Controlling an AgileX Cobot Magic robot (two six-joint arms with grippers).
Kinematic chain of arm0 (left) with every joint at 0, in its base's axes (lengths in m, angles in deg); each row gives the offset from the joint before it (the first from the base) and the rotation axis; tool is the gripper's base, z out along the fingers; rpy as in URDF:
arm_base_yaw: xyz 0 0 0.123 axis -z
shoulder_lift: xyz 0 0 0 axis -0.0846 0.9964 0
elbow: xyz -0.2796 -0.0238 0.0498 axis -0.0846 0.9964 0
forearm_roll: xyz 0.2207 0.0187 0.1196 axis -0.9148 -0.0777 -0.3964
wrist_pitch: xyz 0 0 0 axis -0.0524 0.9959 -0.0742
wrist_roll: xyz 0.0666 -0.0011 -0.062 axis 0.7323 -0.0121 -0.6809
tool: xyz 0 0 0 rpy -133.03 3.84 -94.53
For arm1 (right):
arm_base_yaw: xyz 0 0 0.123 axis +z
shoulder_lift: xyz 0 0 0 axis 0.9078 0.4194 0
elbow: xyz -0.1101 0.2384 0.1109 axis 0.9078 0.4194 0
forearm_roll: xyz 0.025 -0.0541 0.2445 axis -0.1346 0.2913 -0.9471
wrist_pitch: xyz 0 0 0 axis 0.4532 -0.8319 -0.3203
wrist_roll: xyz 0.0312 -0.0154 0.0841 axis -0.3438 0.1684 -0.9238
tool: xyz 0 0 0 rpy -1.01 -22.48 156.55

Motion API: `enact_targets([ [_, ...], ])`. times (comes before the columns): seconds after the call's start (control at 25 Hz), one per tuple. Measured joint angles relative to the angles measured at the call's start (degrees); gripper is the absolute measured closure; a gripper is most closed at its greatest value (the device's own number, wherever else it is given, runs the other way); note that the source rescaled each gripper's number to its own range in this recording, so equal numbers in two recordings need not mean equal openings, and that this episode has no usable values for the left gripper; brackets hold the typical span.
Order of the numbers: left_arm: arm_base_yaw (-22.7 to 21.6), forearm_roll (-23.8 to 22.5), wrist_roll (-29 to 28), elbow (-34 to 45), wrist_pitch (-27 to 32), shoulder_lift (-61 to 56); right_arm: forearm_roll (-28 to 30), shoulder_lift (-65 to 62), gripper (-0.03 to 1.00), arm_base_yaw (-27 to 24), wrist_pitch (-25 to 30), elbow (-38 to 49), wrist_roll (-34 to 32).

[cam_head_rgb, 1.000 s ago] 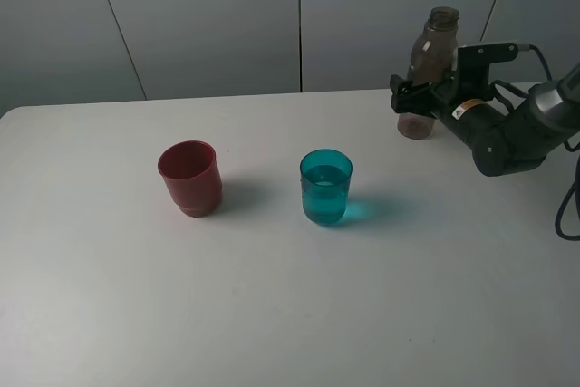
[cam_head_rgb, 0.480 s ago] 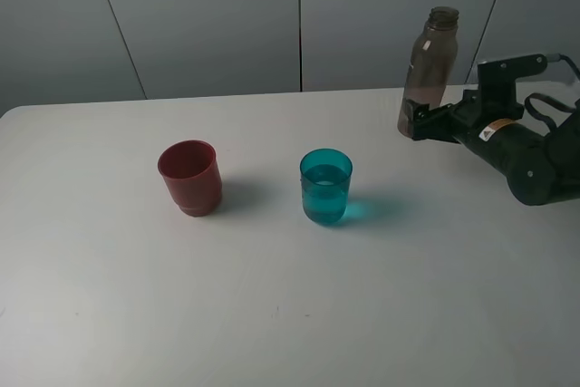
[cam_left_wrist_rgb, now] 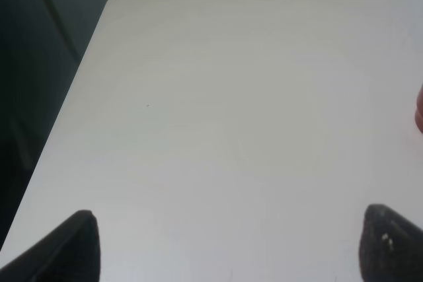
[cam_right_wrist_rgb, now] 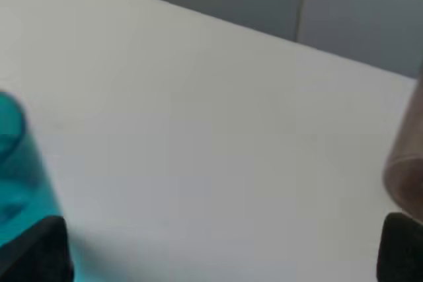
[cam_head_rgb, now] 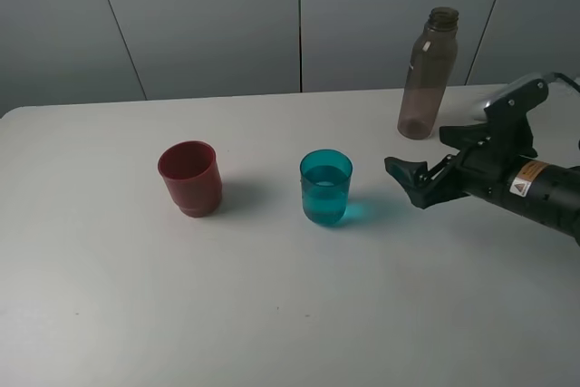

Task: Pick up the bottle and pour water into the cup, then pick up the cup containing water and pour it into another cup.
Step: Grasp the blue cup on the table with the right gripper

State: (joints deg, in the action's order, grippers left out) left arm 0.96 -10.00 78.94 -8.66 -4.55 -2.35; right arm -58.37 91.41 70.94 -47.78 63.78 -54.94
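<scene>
Bottle [cam_head_rgb: 428, 74]: upright, uncapped.
Desk [cam_head_rgb: 272, 314]: white, matte.
Wall [cam_head_rgb: 208, 15]: grey panels.
Right claw [cam_head_rgb: 417, 151]: spread wide, empty, near teal tumbler [cam_head_rgb: 326, 186].

A robot lab, by the look: a plain white bench [cam_head_rgb: 272, 314] before flat grey wall panels [cam_head_rgb: 208, 15] on the far side, and a black robot arm [cam_head_rgb: 494, 165] with a warning sticker [cam_head_rgb: 520, 187] over it.
</scene>
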Motion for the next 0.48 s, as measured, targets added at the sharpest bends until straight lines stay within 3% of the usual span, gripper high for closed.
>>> enact_targets([
  [0.24,0.0,0.0,0.0,0.0,0.0,0.0,15.2,-0.2,-0.03,0.0,4.4,0.4,-0.7],
  [0.48,0.0,0.0,0.0,0.0,0.0,0.0,19.2,-0.2,-0.03,0.0,4.7,0.4,-0.8],
])
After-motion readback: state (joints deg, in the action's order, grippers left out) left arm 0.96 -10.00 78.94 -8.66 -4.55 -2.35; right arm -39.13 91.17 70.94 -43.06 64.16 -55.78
